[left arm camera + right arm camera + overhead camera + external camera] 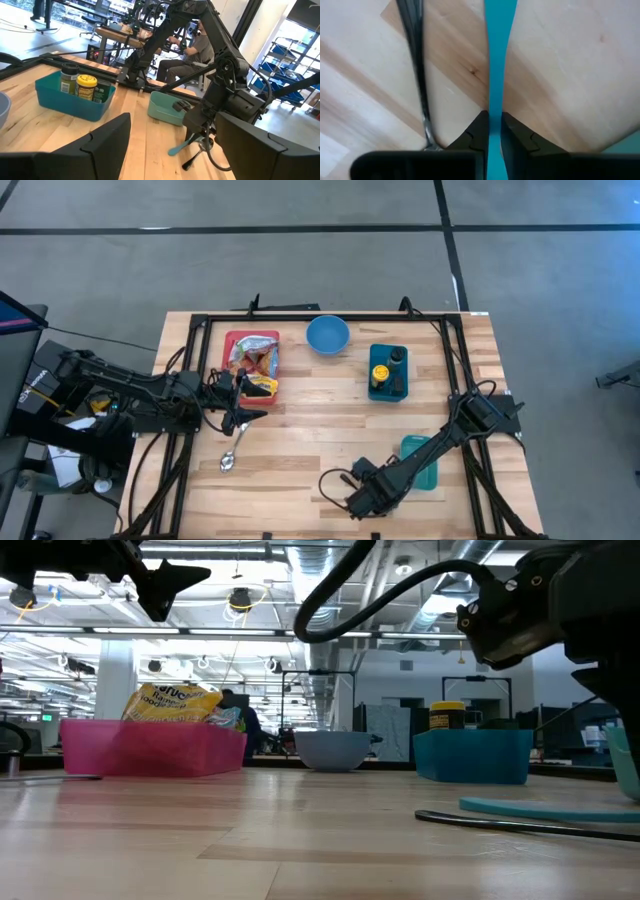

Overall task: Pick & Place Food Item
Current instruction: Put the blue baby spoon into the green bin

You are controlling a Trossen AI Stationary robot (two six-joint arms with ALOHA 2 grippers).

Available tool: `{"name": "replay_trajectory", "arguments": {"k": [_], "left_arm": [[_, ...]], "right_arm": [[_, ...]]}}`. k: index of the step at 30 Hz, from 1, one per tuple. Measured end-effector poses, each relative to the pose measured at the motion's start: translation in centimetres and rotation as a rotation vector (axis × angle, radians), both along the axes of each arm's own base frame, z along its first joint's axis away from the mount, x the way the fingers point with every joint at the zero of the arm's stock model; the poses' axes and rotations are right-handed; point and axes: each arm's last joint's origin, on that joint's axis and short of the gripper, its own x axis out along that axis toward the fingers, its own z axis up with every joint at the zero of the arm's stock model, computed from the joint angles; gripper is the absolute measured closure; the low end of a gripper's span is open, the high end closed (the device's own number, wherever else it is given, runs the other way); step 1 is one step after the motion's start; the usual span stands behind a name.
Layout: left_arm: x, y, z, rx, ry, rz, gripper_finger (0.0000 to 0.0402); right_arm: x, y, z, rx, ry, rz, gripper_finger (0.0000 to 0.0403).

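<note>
A pink bin (252,367) with snack bags (175,700) stands at the table's far left. My left gripper (240,408) is open and empty, raised just near of the bin; it also shows in the low view (165,580). My right gripper (362,498) is near the table's front edge, left of a teal tray (422,462). It is shut on a narrow teal strip (495,60), like a utensil handle. The strip also shows in the left wrist view (179,147). My right gripper pinches the teal strip between its two fingers (479,131) partway along the strip. The fingers point almost straight down toward the table. The strip runs on past them both ways, low over the wood (545,808).
A spoon with a dark handle lies beside the teal strip. A blue bowl (327,335) and a teal bin with jars (388,372) stand at the back. A metal spoon (230,457) lies at the near left. Bare wood lies in the middle.
</note>
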Motion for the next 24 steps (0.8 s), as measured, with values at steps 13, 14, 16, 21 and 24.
{"name": "replay_trajectory", "arguments": {"k": [13, 14, 16, 21, 24], "left_arm": [[0.00, 0.00, 0.00, 0.000, 0.000, 0.000, 0.0115], [0.00, 0.00, -0.01, 0.000, 0.000, 0.000, 0.0115], [0.00, -0.01, -0.01, 0.000, 0.001, 0.000, 0.0115], [0.00, 0.00, 0.00, 0.000, 0.000, 0.000, 0.0115], [0.00, 0.00, 0.00, 0.000, 0.000, 0.000, 0.0115]], "right_arm": [[-0.09, -0.08, 0.00, -0.010, 0.009, 0.016, 0.0385], [-0.09, -0.08, 0.00, -0.011, 0.009, 0.020, 0.0385], [-0.09, -0.09, 0.00, -0.014, 0.007, 0.024, 0.0387], [-0.11, -0.23, 0.33, -0.040, -0.013, 0.027, 0.0387], [-0.26, -0.39, 0.84, -0.060, -0.025, 0.028, 0.0387]]}}
